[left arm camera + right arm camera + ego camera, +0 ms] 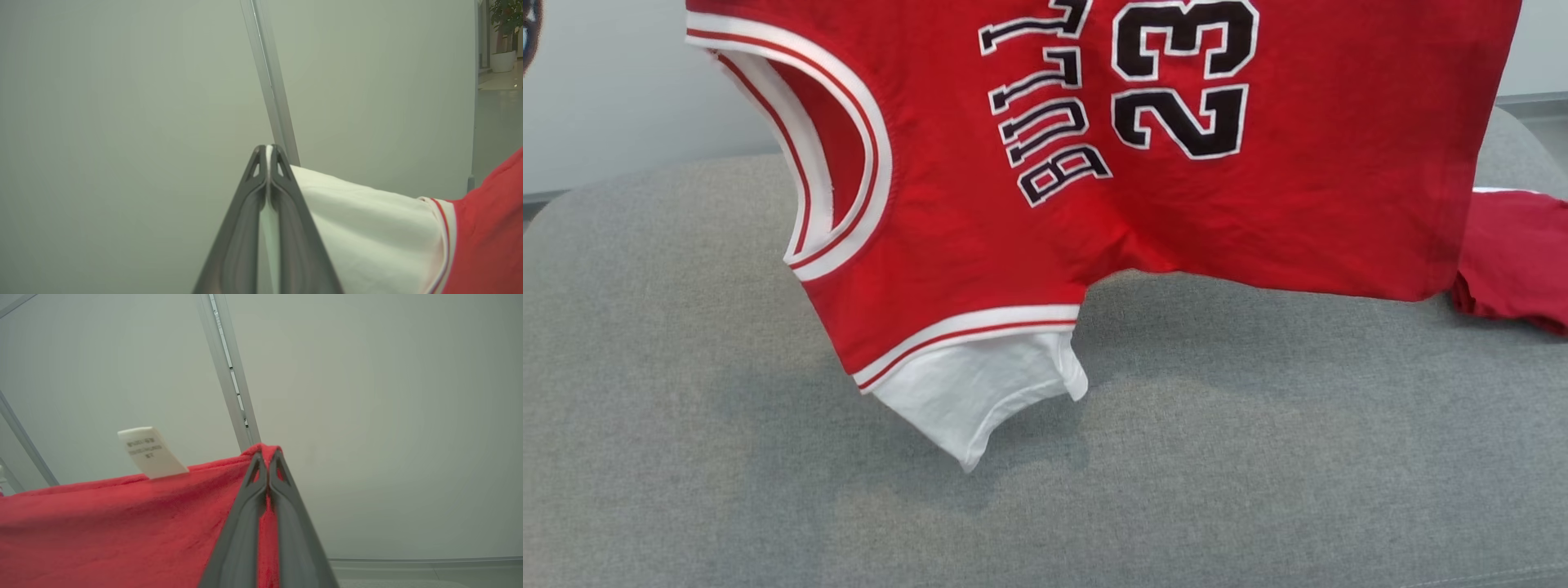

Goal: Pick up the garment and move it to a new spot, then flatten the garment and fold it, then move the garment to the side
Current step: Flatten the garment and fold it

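The garment (1258, 204) is a red jersey with white trim, black lettering and the number 23. It hangs sideways in the air above the grey cushion (768, 457), its white sleeve (980, 392) drooping lowest, close to the cushion. In the left wrist view my left gripper (269, 148) is shut on the white sleeve fabric (367, 228). In the right wrist view my right gripper (267, 453) is shut on the garment's red hem edge (122, 522), near a white care label (149, 451).
A second dark red piece of cloth (1515, 257) lies on the cushion at the right edge. A pale wall (605, 98) runs behind the cushion. A potted plant (504, 36) stands far off in the left wrist view.
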{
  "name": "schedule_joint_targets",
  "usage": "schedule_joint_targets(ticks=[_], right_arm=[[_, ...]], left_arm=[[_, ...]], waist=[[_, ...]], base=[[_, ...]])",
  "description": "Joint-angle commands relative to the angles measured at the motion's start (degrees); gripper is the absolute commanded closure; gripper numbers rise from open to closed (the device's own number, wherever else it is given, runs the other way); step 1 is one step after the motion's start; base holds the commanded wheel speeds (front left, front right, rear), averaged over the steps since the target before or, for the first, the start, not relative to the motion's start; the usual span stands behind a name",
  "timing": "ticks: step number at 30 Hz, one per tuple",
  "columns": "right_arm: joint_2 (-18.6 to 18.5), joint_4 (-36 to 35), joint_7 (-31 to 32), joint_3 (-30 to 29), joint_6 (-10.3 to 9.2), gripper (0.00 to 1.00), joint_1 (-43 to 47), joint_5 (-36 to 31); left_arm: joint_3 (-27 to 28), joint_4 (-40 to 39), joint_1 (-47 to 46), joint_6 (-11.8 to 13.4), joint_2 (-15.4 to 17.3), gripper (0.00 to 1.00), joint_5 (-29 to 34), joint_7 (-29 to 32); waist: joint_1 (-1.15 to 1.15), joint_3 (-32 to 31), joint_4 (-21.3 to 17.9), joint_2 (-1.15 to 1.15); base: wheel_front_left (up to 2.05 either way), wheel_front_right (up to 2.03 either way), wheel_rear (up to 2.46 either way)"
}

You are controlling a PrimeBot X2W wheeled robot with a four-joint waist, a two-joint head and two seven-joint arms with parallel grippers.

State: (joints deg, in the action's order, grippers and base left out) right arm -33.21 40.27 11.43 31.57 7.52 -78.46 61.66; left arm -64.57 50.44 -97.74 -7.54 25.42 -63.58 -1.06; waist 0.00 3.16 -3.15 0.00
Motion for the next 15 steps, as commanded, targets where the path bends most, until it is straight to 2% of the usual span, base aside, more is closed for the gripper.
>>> schedule_joint_targets(ticks=[1, 5, 9, 10, 12, 15], right_arm=[[0.44, 0.81, 0.27, 0.13, -0.06, 1.0, -0.86, -0.54], [4.25, 4.66, 0.74, 0.71, -0.04, 1.0, -3.84, -2.55], [8.2, 9.5, -1.8, 2.01, -0.04, 1.0, -9.19, -8.07], [10.38, 12.34, -4.85, 1.99, -0.04, 1.0, -13.02, -11.4], [12.2, 15.87, -9.78, 1.61, -0.04, 1.0, -16.84, -15.53], [13.46, 22.22, -19.54, -0.1, -0.05, 1.0, -24.25, -22.51]], left_arm=[[0.15, -0.16, 0.54, 0.13, -0.65, 1.0, -0.69, 0.7], [-0.43, 0.34, -0.96, 0.14, -0.03, 1.0, -2.2, 3.36], [-2.2, 1.61, -5.53, 0.14, -0.02, 1.0, 2.64, -1.17], [-3.03, 3.21, -8.55, 0.64, -0.06, 1.0, 5.97, -5.67], [-3.29, 4.96, -12.06, 2.27, -0.26, 1.0, 9.28, -10.92], [-1.76, 5.63, -18.93, 5.58, -0.7, 1.0, 13.97, -13.94]], waist=[[0.0, 1.93, 0.02, 0.0], [0.0, 6.71, -0.35, 0.0], [0.0, 13.87, -1.23, 0.0], [0.0, 17.98, -1.94, 0.0], [0.0, 21.58, -2.8, 0.0], [0.0, 27.15, -3.66, 0.0]], base=[[0.0, 0.0, 0.0], [0.0, 0.0, 0.0], [0.0, 0.0, 0.0], [0.0, 0.0, 0.0], [0.0, 0.0, 0.0], [0.0, 0.0, 0.0]])
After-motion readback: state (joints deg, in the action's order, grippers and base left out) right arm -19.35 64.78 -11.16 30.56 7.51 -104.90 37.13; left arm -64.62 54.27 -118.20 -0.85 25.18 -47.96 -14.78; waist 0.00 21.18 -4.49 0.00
